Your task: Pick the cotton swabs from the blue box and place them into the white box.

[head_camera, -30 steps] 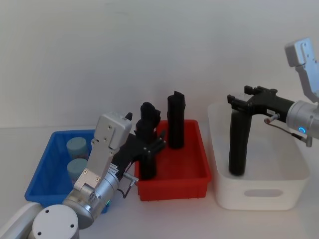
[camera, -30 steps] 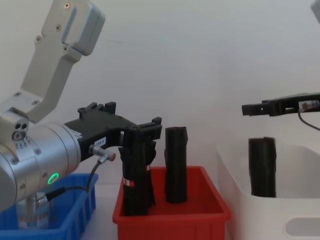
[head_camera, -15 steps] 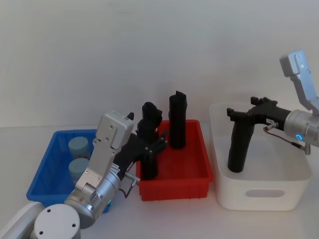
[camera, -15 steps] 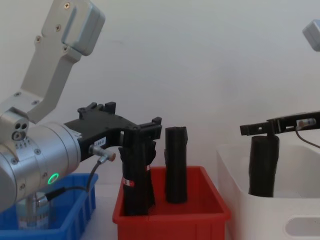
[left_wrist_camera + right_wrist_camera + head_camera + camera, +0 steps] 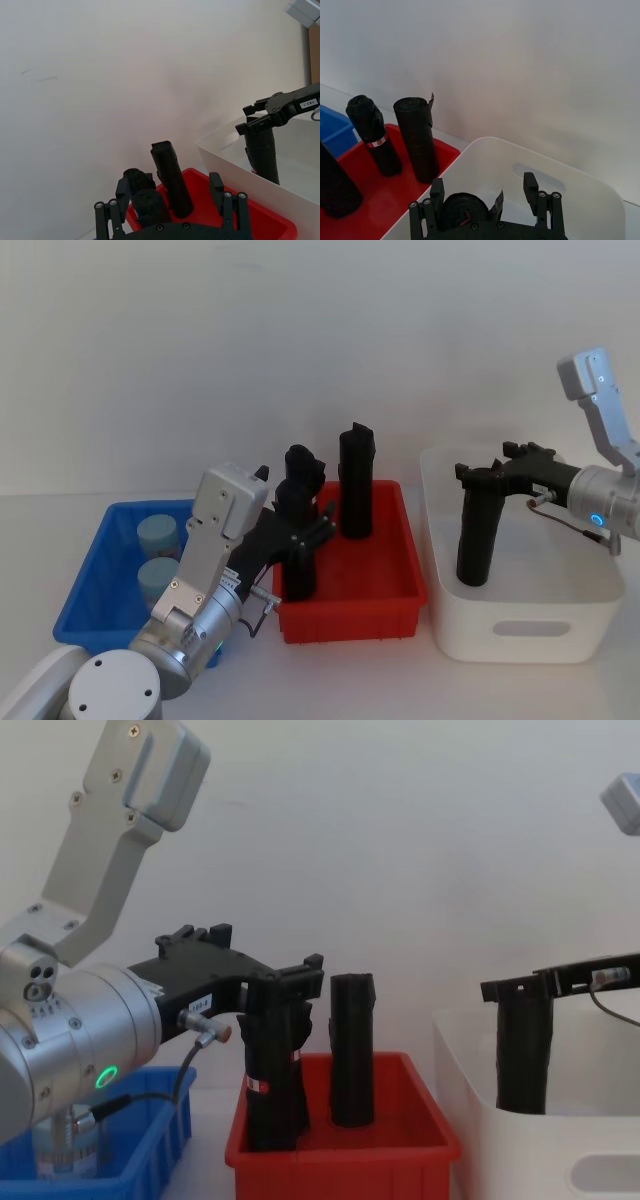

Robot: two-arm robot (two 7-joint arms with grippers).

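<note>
Around the right gripper (image 5: 489,464): translucent-white plastic box (image 5: 520,632), one upright black rolled cylinder (image 5: 475,540) inside, top between the spread fingers. Red plastic bin (image 5: 350,620): left gripper (image 5: 298,505) fingers also spread, straddling the front black roll (image 5: 297,575). Left of those fingers, the shallow bright-blue box (image 5: 90,590) holds two teal-lidded cotton swab tubs (image 5: 157,535).

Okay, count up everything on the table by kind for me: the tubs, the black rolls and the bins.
Cotton swab tubs: 2, in the blue box
Black rolls: 4, three in the red bin, one in the white box
Bins: 3
Total: 9
</note>
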